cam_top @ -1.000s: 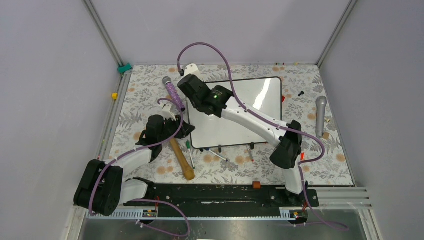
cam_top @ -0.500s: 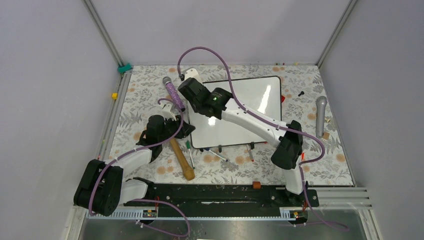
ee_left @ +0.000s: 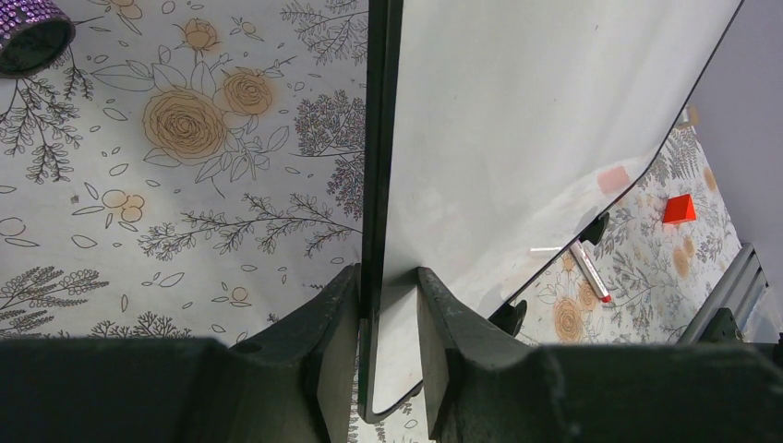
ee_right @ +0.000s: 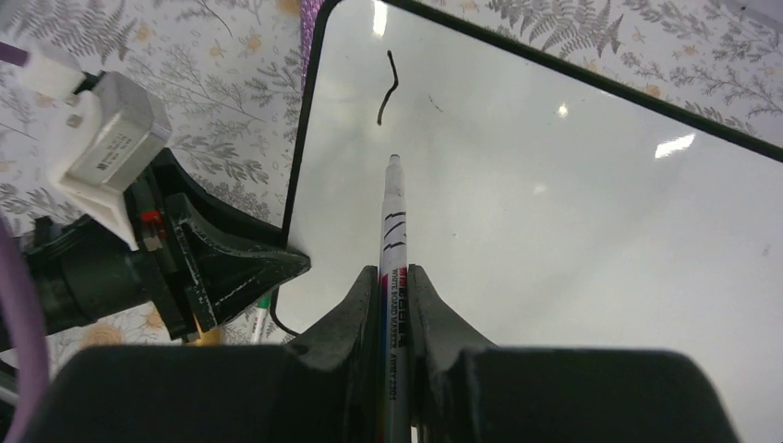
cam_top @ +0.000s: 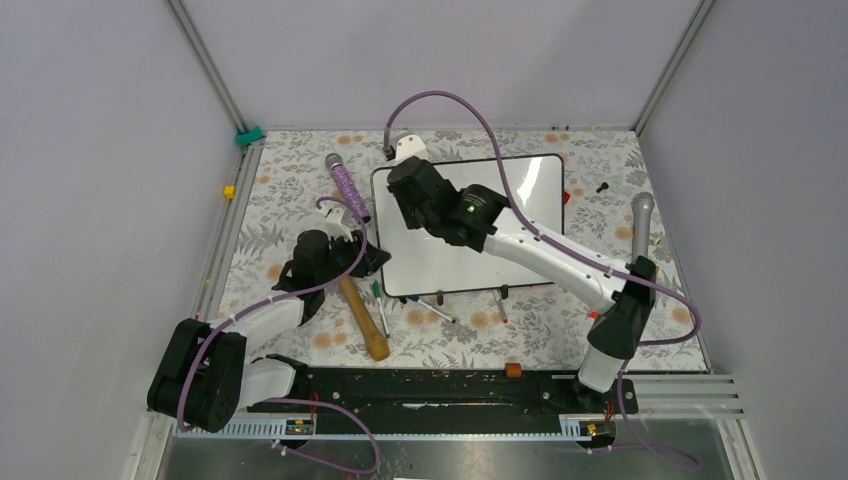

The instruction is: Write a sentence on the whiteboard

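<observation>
On the flowered surface (cam_top: 280, 190) sat the whiteboard (cam_top: 530, 190), left jaws clamped on its left edge, right jaws clamped on a marker (ee_right: 391, 212) just below its single stroke (ee_right: 389, 88). If that edge slipped, letters would skew.

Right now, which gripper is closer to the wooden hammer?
Left. The left gripper clamps the whiteboard's left edge, right next to the hammer's handle. The right gripper, shut on a marker, is over the whiteboard's far-left part, farther from the hammer.
</observation>
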Robot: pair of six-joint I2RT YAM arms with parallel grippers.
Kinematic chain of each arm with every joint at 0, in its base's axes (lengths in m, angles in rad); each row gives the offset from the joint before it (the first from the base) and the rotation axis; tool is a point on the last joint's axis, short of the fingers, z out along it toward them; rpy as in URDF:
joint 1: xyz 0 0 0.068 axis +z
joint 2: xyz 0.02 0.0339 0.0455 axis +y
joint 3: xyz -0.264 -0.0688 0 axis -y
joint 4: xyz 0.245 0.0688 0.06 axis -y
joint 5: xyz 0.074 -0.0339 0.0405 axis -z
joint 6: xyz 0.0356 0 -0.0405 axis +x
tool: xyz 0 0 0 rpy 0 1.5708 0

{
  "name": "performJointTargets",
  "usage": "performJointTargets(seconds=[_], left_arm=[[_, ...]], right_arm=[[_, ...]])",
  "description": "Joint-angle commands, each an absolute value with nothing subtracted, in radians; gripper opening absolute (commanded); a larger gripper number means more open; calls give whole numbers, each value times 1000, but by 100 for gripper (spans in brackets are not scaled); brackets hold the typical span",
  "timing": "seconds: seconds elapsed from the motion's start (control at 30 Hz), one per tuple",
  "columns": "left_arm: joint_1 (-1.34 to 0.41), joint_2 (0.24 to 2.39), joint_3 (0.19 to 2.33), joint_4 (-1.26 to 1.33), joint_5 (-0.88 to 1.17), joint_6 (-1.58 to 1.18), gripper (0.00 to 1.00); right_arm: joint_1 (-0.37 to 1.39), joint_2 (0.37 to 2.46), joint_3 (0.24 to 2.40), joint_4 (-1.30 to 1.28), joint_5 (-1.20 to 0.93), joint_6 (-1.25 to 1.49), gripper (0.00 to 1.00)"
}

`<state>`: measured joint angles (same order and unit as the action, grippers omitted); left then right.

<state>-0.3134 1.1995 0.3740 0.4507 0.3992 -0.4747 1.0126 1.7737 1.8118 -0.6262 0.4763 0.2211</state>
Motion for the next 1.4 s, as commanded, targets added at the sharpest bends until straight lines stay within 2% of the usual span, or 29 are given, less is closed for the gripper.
performJointTargets(seconds=[0.0, 0.23, 0.53, 0.87, 1.37], left_arm=[[-324, 1195, 408, 501, 409, -467, 26], [-325, 1201, 411, 492, 410, -466, 12], [-325, 1196, 412, 467, 391, -455, 3], [-325, 1195, 413, 462, 390, -452, 0], [-325, 1195, 414, 465, 396, -454, 0]], right_arm=[[1017, 1694, 1788, -516, 492, 217, 0], [1017, 1770, 1874, -551, 510, 207, 0], [1016, 1857, 1965, -603, 546, 192, 0], [1016, 1907, 2004, -638, 591, 193, 0], [1015, 1949, 2031, -645, 591, 187, 0]])
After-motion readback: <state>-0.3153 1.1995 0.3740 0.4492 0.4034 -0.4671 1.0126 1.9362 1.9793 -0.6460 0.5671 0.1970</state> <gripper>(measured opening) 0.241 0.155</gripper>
